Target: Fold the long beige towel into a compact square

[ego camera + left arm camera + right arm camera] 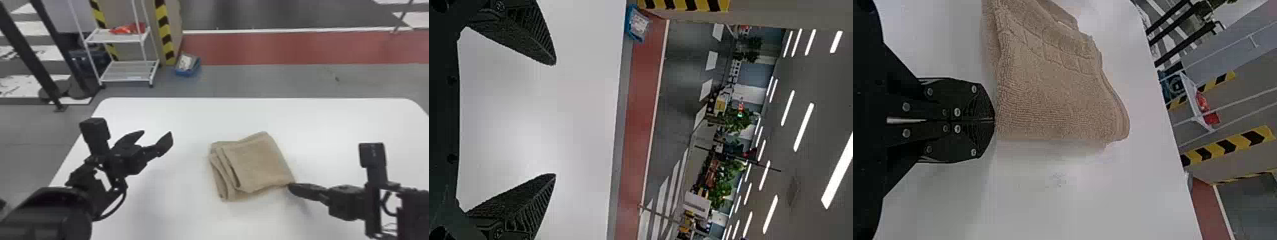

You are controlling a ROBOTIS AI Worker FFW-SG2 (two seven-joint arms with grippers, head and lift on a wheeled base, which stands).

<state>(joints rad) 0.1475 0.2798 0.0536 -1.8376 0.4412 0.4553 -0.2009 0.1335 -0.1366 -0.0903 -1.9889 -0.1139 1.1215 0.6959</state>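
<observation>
The beige towel [258,162] lies folded in several layers near the middle of the white table, its stacked edges facing left. At its near right corner is my right gripper [291,187]. In the right wrist view the right gripper [993,120] has its fingers pressed together, the tips right at the corner of the towel [1053,95]; whether cloth is between them cannot be told. My left gripper [159,135] stands over the table's left part, away from the towel. The left wrist view has the left gripper [555,120] wide open with nothing between its fingers.
The white table [306,111] extends around the towel on all sides. Beyond its far edge stand a white wire shelf [127,71] with a red item and a blue bin [187,65] on the floor. Striped posts rise behind them.
</observation>
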